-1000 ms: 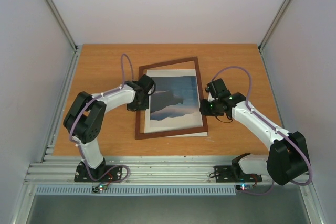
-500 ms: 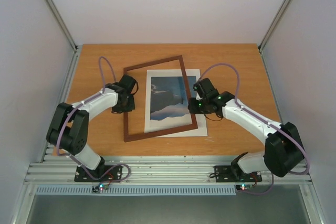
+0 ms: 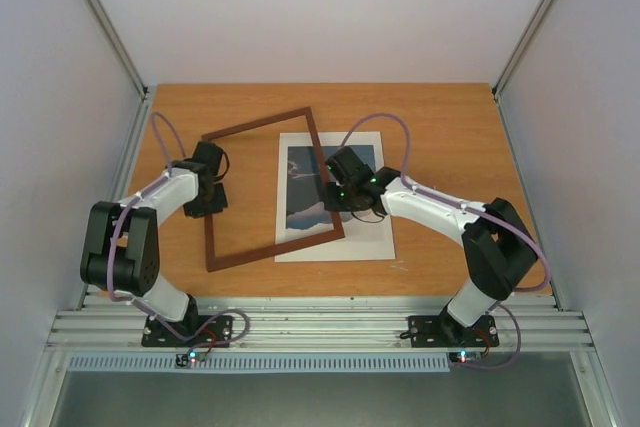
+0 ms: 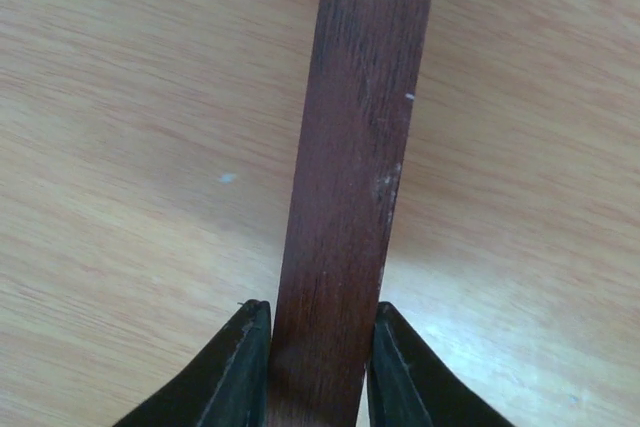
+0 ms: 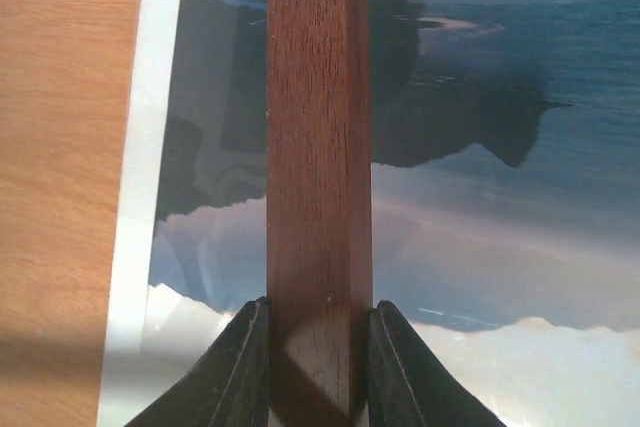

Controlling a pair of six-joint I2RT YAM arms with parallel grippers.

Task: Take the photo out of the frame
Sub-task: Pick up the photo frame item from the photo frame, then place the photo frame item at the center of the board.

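My left hand (image 4: 318, 312) is clamped on the left rail of the frame (image 3: 275, 247), with a finger pressed to each side of the dark wood. My right hand (image 5: 318, 304) pinches the opposite rail the same way. Between them the frame hangs skewed, an open rectangle with bare counter (image 3: 450, 117) showing through most of it. The photo (image 3: 300, 212) is out of it and lies flat on the counter, white border showing. The frame's right rail crosses above the photo's left part, and the rest lies beyond the rail.
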